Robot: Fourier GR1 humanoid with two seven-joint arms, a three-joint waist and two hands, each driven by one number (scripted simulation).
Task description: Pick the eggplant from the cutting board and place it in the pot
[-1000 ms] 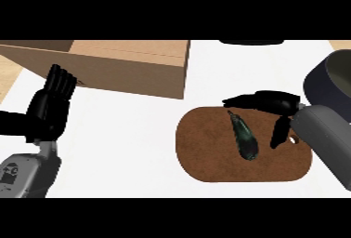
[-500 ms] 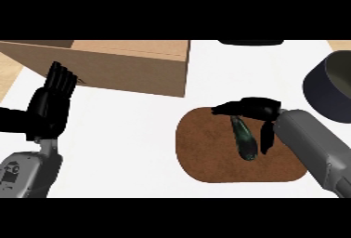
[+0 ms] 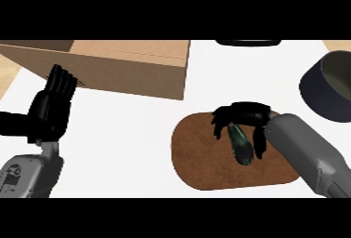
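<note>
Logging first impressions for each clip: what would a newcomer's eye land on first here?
The right hand arched over the dark eggplant on the round brown cutting board, lower right. Next, the dark pot at the right edge, then the cardboard box upper left, with the open left hand resting in front of it.

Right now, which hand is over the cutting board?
The right hand: its fingers curl down around the eggplant on the cutting board. The left hand rests open at the view's left.

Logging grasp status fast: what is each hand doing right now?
Left hand: open, fingers up, resting at the left, holding nothing.
Right hand: fingers curled down around the eggplant on the cutting board.
</note>
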